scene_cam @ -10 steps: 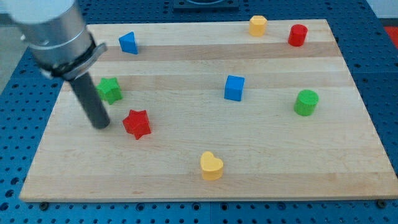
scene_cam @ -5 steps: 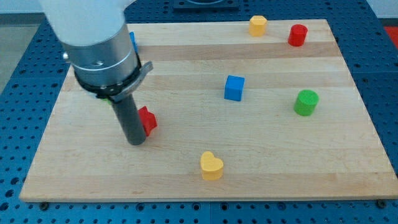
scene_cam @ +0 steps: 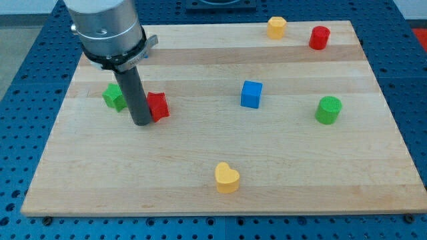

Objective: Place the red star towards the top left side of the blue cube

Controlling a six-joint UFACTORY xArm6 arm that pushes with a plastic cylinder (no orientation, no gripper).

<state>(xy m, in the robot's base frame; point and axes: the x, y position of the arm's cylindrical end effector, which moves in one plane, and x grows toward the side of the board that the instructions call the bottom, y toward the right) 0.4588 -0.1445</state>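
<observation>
Pressing my tip [scene_cam: 141,123] against the red star [scene_cam: 159,105], which sits touching the rod on the view's right — a bare rod with nothing to spread or pinch. Its goal, the blue cube [scene_cam: 251,94], lies well apart further right. Contact looks off-centre, so the star may spin away; the green star [scene_cam: 114,97] just behind could get clipped.
</observation>
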